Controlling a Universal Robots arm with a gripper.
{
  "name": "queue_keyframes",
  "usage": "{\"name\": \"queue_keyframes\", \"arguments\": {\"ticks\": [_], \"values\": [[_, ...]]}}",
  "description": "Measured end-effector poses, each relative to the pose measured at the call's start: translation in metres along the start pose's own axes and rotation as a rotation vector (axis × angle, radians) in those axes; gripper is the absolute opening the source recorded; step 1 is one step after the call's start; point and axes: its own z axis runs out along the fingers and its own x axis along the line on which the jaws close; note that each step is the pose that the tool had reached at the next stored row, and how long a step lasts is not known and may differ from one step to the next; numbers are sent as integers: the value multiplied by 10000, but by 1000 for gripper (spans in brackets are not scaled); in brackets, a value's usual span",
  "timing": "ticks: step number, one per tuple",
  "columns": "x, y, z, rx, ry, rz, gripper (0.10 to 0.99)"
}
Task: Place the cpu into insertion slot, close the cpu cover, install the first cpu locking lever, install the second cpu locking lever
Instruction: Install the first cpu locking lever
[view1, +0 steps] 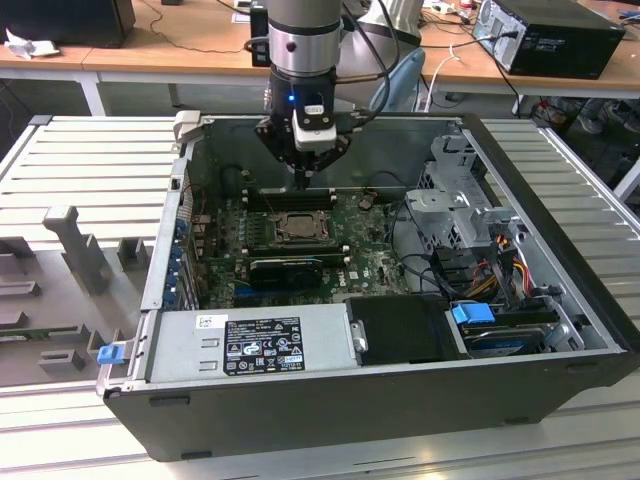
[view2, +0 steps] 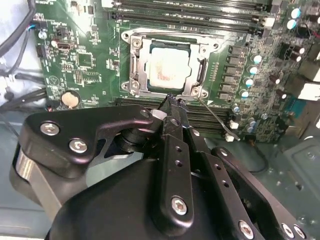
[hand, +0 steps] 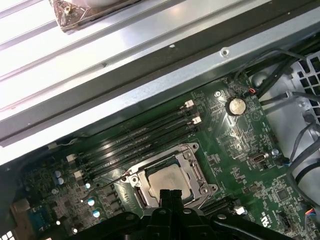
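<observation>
The gripper (view1: 303, 181), fingers pinched shut on nothing, points straight down into the computer case (view1: 400, 405). Its tips are just beside the insertion slot (view2: 146, 70), where the cpu (view2: 170, 67) lies framed by the cpu cover (view2: 133, 65).

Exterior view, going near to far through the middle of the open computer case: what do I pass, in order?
Power supply → black expansion card → cpu → memory slots
</observation>
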Motion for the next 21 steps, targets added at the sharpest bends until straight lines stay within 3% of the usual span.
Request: {"name": "queue_keyframes", "arguments": {"ticks": [6, 16, 21], "values": [[0, 0, 0, -18, 36, -1025, 106], [0, 0, 0, -62, 118, -3352, 106], [66, -30, -3, -69, 119, -3546, 106]]}}
